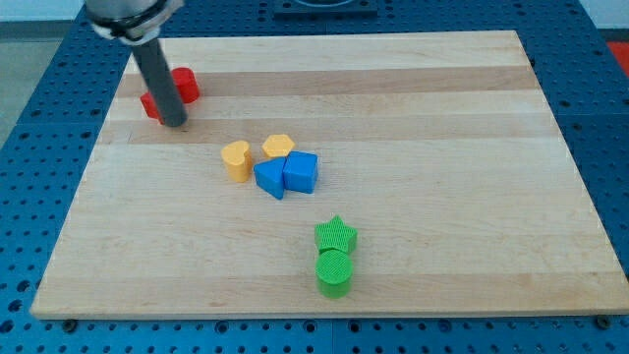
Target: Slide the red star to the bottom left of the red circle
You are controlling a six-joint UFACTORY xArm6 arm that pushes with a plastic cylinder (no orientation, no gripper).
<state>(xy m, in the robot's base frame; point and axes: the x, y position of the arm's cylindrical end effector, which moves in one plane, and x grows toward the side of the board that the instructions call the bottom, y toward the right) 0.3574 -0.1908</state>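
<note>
Red [184,85], yellow [236,159], blue [301,172], green [335,235] blocks; pale wood board [442,147].

occlusion: my tip [174,124] and rod cover the middle of the red blocks | red block [185,85] at rod's right, shape unclear | red block [150,105] at rod's left, mostly hidden, shape unclear | arm cut off by view's top | tabletop's top-left corner hidden by arm

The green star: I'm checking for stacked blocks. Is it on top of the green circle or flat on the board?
Flat on the board. The green star sits beside the green circle, touching it on the side toward the view's top, not on it.
</note>
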